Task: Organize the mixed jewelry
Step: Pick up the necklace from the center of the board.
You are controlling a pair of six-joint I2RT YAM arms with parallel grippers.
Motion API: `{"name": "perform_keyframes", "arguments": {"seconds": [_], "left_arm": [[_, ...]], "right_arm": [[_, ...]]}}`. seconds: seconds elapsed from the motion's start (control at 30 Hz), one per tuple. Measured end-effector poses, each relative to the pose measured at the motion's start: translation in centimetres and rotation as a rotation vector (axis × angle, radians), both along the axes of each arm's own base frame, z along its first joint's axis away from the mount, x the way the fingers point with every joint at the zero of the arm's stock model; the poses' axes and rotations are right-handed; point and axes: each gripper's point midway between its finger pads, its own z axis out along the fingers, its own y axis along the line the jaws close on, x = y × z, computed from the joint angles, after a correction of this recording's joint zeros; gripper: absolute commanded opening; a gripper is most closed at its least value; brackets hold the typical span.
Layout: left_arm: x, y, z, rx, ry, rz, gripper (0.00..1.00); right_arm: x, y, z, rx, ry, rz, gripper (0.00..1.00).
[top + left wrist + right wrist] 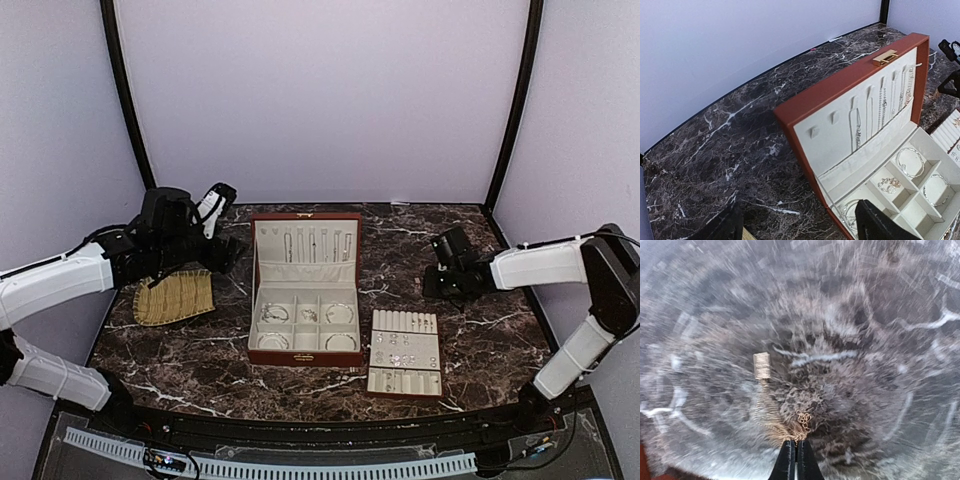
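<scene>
My right gripper [796,446] is shut on a thin pale-gold chain [771,422] that ends in a small rectangular pendant [761,365]; it hangs over blurred marble. In the top view that gripper [436,281] is right of the open red-brown box [305,356]. The box [840,82] holds silvery bangles [910,161] in its compartments and necklaces [883,107] hanging in its lid. My left gripper [800,231] is open with nothing between its fingers, beside the box's left wall. From above, it [226,255] hovers between the box and the mat.
A woven straw-coloured mat [175,297] lies at the left. A cream slotted tray [404,396] with small rings and studs sits right of the box. Dark marble table [470,340] with purple walls behind.
</scene>
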Motion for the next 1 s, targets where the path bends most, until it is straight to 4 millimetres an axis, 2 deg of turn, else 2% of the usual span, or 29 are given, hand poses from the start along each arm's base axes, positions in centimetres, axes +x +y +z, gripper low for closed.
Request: {"name": "perform_keyframes", "arguments": {"seconds": [0.13, 0.27, 0.4, 0.5, 0.6, 0.77, 0.9, 1.0], "left_arm": [[-1.4, -1.0, 0.6, -0.05, -0.02, -0.095, 0.76], [-2.6, -2.5, 2.9, -0.133, -0.068, -0.198, 0.73], [-3.6, -4.4, 4.7, -0.227, -0.096, -0.277, 0.73], [-4.6, -6.7, 5.2, -0.284, -0.113, -0.341, 0.72], [-5.8, -10.2, 4.8, -0.33, -0.106, -0.417, 0.72], [-6.9, -15.2, 2.6, -0.398, -0.041, -0.507, 0.72], [-7.0, -18.0, 0.9, -0.454, 0.021, -0.554, 0.72], [-7.0, -19.5, 0.7, -0.493, 0.044, -0.584, 0.72]], "right_arm": [[0.1, 0.1, 4.5, 0.052, -0.116, 0.018, 0.0], [-0.3, 0.0, 8.3, 0.098, -0.216, 0.042, 0.0], [-1.0, 0.9, 11.2, 0.153, -0.277, 0.116, 0.0], [-1.7, 2.1, 12.8, 0.203, -0.297, 0.199, 0.0], [-2.5, 3.8, 14.6, 0.272, -0.312, 0.296, 0.0], [-4.2, 6.9, 17.6, 0.419, -0.331, 0.46, 0.0], [-5.6, 9.3, 19.3, 0.514, -0.337, 0.567, 0.0], [-6.5, 10.9, 20.7, 0.562, -0.346, 0.638, 0.0]]}}
